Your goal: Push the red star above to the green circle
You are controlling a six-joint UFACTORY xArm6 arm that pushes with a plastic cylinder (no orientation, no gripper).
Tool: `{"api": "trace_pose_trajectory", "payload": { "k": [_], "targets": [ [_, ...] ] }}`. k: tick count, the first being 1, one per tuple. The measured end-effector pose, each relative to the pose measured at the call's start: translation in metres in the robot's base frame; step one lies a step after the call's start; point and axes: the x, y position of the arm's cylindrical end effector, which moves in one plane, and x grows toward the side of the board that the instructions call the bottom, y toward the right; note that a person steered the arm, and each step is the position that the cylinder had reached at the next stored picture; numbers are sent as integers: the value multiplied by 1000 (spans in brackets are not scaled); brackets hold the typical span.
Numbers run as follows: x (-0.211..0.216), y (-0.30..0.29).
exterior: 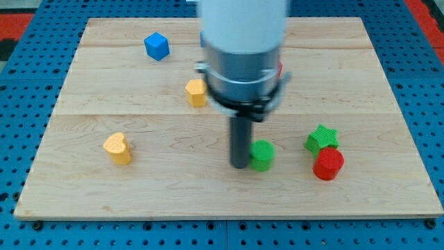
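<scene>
Currently my tip [239, 165] touches the green circle [263, 155] on its left; nothing gripped, it only pushes. Red star probably hidden behind the arm [243, 48], above circle; next, find it.

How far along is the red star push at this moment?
Done: nothing I can confirm. No red star sits close above the green circle. In hand: my tip is right beside the green circle's left edge, not against any red block. A red sliver shows behind the arm, possibly the star, but it is too hidden to tell. Left: reach that block and push it down to just above the circle.
</scene>
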Motion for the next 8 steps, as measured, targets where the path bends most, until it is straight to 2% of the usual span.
{"api": "trace_pose_trajectory", "payload": {
  "k": [1,2,3,4,5,6,8],
  "targets": [
    [2,54],
    [4,19],
    [-42,-14],
    [-112,26],
    [-171,90],
    [-236,85],
    [-195,36]
  ]
}}
